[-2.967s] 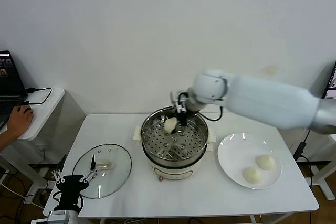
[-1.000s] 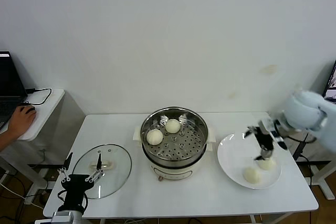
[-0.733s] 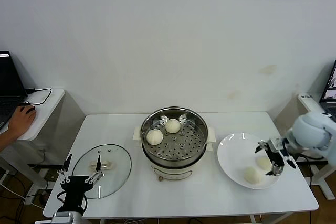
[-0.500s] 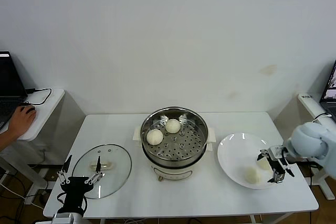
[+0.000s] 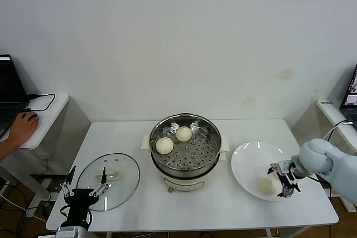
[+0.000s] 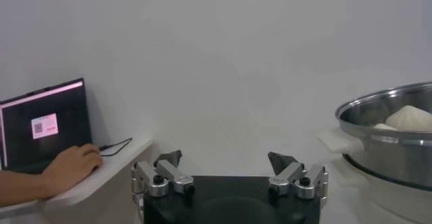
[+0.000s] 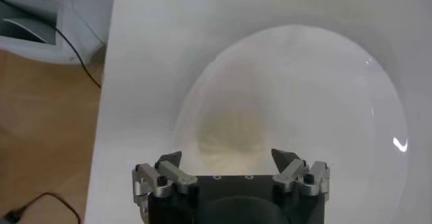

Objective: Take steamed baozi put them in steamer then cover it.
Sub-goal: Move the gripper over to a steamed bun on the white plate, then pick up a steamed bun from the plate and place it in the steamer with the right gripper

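The steel steamer stands mid-table with two baozi on its tray, one at the left and one at the back. Its rim also shows in the left wrist view. On the white plate at the right, one baozi shows. My right gripper is low over the plate right beside it, jaws open. In the right wrist view the baozi lies just ahead of the open gripper, apart from the fingertips. A second plate bun is hidden. My left gripper is parked open at the table's front left.
The clear glass lid lies flat on the table left of the steamer, just beyond my left gripper. A side table with a laptop and a person's hand stands at the far left. The table's right edge is close to the plate.
My right gripper left a second baozi in the steamer, swung right to the plate, and has lowered beside the front bun. The left arm has hardly moved.
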{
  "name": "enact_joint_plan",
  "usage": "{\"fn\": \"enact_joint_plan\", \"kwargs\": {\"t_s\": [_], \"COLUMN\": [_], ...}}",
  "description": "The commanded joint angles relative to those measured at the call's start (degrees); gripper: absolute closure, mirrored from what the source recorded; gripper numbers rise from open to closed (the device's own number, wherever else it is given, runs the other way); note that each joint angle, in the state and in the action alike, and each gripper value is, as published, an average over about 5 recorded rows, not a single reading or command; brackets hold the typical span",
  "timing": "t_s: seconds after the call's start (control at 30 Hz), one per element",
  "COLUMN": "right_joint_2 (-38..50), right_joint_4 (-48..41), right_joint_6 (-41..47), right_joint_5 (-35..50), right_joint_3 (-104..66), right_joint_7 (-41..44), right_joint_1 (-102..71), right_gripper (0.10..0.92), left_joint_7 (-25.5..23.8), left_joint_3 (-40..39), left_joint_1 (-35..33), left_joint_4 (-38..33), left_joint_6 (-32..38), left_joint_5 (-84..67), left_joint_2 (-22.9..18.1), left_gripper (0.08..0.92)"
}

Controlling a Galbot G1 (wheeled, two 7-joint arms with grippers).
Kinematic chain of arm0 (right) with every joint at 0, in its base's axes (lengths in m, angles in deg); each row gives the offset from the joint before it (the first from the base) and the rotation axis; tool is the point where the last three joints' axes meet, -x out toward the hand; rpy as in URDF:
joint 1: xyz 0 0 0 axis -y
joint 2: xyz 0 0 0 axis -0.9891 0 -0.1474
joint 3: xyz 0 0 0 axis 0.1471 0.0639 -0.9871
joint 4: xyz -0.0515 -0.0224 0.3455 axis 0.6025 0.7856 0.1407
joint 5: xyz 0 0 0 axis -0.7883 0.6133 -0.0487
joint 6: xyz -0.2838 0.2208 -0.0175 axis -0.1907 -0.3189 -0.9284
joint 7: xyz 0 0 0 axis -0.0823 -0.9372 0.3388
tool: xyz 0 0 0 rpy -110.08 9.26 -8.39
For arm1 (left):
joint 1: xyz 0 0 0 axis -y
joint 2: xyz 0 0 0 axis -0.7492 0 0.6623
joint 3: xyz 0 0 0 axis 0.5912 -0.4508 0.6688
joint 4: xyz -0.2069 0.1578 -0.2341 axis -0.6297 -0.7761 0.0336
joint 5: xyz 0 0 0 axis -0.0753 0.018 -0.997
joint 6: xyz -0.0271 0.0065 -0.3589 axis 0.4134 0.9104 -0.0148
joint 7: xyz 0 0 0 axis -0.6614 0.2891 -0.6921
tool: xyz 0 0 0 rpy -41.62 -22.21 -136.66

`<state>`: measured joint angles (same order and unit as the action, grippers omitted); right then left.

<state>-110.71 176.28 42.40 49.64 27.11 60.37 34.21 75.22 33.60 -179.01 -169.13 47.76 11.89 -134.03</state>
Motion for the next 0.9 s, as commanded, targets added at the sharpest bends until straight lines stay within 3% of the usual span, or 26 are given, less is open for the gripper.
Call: {"fn": "enact_joint_plan", "kwargs": {"t_s": [0.03,0.27,0.7,0.9], "right_joint_2": [-2.4,-3.2,-3.0,-1.1], "right_joint_4": [-3.2,-3.6,-3.3,-2.5], "right_joint_6": [0.0,0.5,0.9,0.9], "right_joint_5": [-0.9,-0.5,0.2,2.9], "right_joint_3": [-1.5,-1.6,-1.7,1.0], "right_joint_7": [-0.6,-0.6,0.0,0.8], "right_joint_1": [-2.3,-2.2,-0.9,6.8], "right_gripper": [0.203,0.212,0.429,0.457], "left_joint_7": [0.0,0.0,0.0,0.0], "left_joint_3": [0.0,-0.1,-0.1,-0.1], "left_joint_1": [0.1,0.3,0.1,0.2], "left_joint_4": [0.2,0.4,0.1,0.0], "left_joint_6": [0.0,0.0,0.0,0.0], "left_joint_5": [0.0,0.0,0.0,-0.1], "left_joint_2": [-0.1,-0.2,-0.3,-0.1], "left_gripper": [0.177,0.177,0.177,0.177]}}
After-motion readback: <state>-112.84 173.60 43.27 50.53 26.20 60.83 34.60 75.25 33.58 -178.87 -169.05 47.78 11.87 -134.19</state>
